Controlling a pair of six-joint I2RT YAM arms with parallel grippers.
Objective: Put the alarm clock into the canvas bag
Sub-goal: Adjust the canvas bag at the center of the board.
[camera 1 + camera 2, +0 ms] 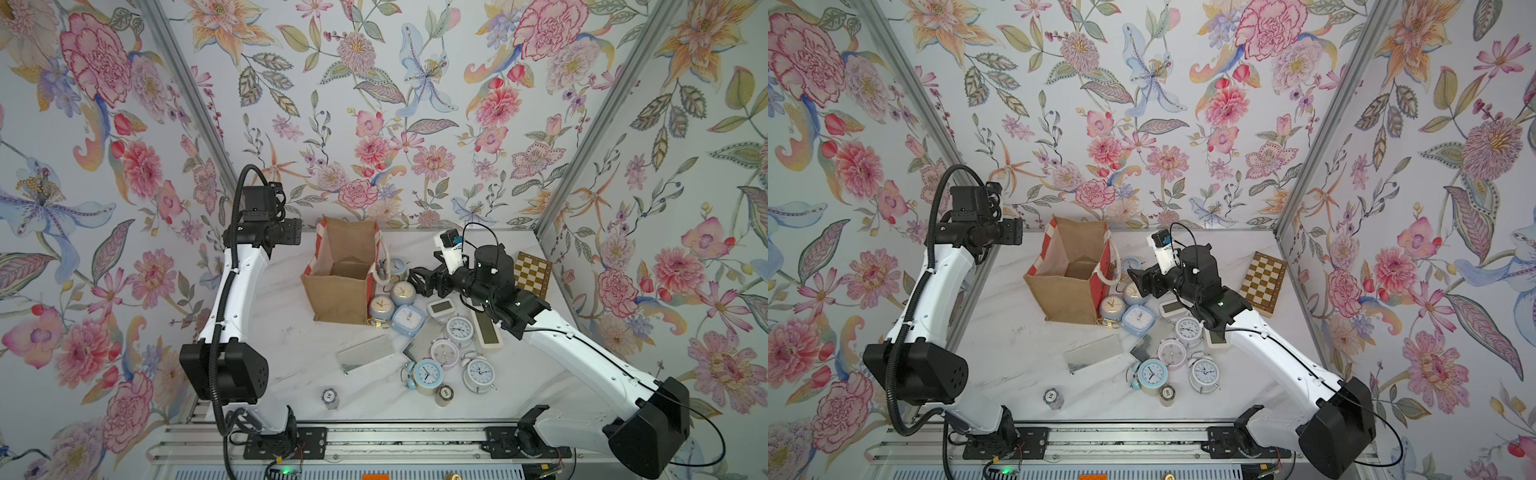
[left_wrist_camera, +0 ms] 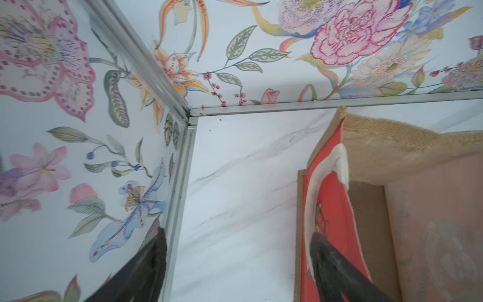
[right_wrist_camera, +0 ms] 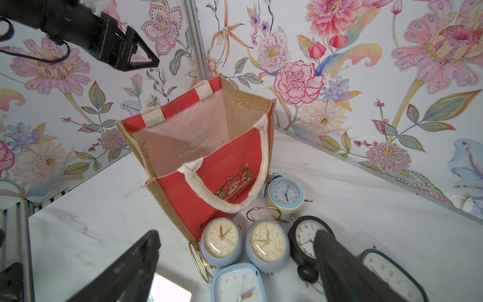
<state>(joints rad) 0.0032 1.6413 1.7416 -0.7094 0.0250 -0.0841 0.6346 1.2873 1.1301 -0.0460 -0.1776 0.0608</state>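
Jo: Right hand [image 3: 237, 232] sits closest to its wrist cam: fingers [image 3: 130, 266] spread wide, nothing btwn them, hovering over alarm clocks [image 3: 268, 243].
Sam: Left hand?
Jo: Left hand [image 2: 237, 232] is wide apart too, gripping nothing. One finger is next to the bag's white handle [image 2: 315, 196]; touching or not, can't tell.
Sam: Containers?
Jo: Just 1: canvas bag [image 1: 336, 297], tan burlap w/ red-&-white striped sides, upright on the worktop [image 1: 299, 365], mouth open. Inside, only pale lining & brown bottom show in both top views.
Sam: So where are the clocks?
Jo: All on the worktop, on the bag's right side, nearest ones just beside its wall.
Sam: Count?
Jo: 8 dial clocks [image 1: 426, 374] show in a top view. Right wrist view shows 6, incl. a black clock [image 3: 304, 240] & a teal-rimmed clock [image 3: 386, 272] that I can't find from above; the hand covers that spot.
Sam: Other stuff?
Jo: 2 white display units [image 1: 440, 307], one partly under the right arm; 2 mirror plates [image 1: 365, 353]; 2 small round stacks [image 1: 330, 397], well apart near the front edge; 1 chessboard [image 1: 534, 274] at the far right.
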